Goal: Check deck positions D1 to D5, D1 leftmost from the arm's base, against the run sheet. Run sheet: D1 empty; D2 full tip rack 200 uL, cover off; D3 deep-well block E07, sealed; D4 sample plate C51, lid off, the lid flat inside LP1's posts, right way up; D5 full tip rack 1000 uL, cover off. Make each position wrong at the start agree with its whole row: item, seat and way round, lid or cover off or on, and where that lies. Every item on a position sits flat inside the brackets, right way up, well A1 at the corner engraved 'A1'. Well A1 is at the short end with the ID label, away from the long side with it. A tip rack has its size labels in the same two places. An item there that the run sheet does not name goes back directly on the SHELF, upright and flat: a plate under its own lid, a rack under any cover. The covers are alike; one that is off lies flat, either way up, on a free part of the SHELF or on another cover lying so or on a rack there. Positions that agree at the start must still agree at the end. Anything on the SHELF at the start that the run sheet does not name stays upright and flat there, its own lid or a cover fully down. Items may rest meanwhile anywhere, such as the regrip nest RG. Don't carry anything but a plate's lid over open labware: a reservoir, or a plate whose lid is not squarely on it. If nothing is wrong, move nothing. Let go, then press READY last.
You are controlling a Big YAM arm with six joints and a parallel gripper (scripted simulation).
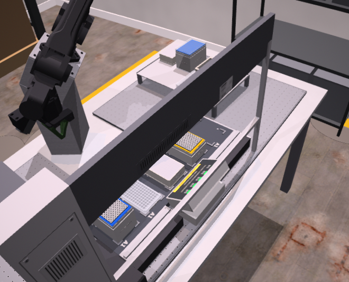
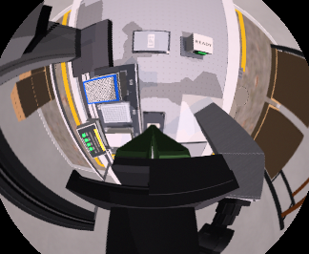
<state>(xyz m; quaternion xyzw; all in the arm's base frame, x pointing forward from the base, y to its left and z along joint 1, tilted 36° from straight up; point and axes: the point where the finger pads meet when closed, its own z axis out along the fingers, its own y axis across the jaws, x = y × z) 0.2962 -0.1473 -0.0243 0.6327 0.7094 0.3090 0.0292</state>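
Observation:
My gripper [image 1: 60, 127] is shut and empty, hanging low beside the arm's grey pedestal [image 1: 62, 115], away from the deck; its green fingers show closed in the wrist view [image 2: 153, 142]. Under the dark gantry beam the deck row runs from an empty position [image 1: 220, 133], to a yellow-rimmed tip rack [image 1: 189, 142] with its cover off, a white sealed deep-well block [image 1: 166, 169], a clear sample plate [image 1: 141, 197] with no lid, and a blue-rimmed tip rack [image 1: 115, 212] with its cover off. The wrist view shows the blue rack [image 2: 100, 89] and the plate [image 2: 115, 112].
The raised shelf [image 1: 165, 74] at the back holds a rack under a blue cover [image 1: 190, 54] and a low grey item [image 1: 167, 58]. A status panel [image 1: 193, 179] with green lights fronts the deck. The wrist view shows a flat grey item [image 2: 151, 41] and a white box [image 2: 199, 43].

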